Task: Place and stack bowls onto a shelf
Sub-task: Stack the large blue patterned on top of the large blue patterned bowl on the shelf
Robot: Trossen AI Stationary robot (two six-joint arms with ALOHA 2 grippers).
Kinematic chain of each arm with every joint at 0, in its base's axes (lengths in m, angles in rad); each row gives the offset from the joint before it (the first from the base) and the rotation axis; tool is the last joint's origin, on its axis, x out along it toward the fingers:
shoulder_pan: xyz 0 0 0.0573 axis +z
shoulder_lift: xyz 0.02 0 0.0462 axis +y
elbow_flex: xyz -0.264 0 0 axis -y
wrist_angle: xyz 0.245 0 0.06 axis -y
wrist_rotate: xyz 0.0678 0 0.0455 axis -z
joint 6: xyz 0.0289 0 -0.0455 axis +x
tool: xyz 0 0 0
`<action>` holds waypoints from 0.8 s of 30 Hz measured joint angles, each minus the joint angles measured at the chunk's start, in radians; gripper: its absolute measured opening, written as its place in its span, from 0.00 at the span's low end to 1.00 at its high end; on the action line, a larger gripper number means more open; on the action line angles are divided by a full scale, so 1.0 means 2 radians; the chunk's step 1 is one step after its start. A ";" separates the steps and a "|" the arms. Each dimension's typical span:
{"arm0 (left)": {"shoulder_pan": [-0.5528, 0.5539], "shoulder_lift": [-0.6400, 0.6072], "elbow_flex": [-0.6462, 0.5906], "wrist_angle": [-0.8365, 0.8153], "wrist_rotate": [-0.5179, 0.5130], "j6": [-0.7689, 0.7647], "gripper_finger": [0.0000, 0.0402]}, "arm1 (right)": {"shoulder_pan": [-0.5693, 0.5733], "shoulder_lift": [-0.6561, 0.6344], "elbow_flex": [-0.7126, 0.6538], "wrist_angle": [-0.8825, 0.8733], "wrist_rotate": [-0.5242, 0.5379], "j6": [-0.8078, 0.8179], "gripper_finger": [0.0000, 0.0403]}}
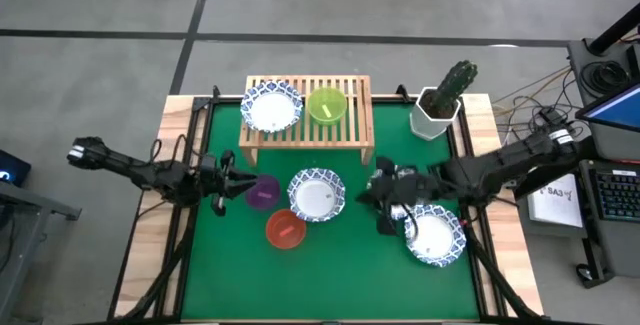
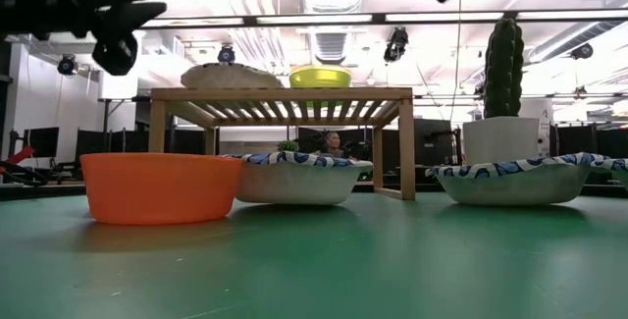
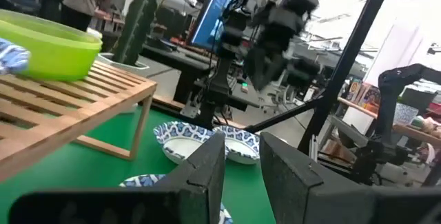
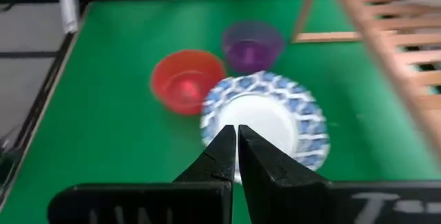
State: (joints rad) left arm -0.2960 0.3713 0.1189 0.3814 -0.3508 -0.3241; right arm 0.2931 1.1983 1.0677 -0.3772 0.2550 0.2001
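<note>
While empty, both end effectors above green mat (image 1: 340, 255).

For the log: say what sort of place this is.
Probably a robotics lab or workshop: a green-topped table between two robot arms, computer screens and cables beside it, and strip lights over an open room of equipment behind.

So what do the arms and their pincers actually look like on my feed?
Both arms are dark, slim and jointed, with black cables along their links. The left pincer has two thick, matt black, wedge-shaped fingers. The right pincer has the same black fingers, tapering to narrow tips, on a black crossbar with faint pale lettering. The right arm carries a small white tag near its far end.
</note>
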 joint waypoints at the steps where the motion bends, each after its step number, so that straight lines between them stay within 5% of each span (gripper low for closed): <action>1: -0.001 0.014 0.009 0.000 0.000 -0.004 0.19 | 0.013 -0.003 -0.018 0.019 0.005 0.001 0.02; 11: -0.023 0.178 0.098 -0.028 0.001 -0.005 0.19 | 0.067 -0.010 -0.135 0.180 0.017 0.006 0.02; 24: -0.049 0.395 0.259 -0.145 -0.006 -0.014 0.19 | 0.105 -0.010 -0.176 0.206 0.018 0.012 0.02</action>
State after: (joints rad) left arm -0.3950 1.1621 0.6373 0.0904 -0.3618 -0.3526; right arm 0.5034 1.1790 0.7166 0.0351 0.2904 0.2242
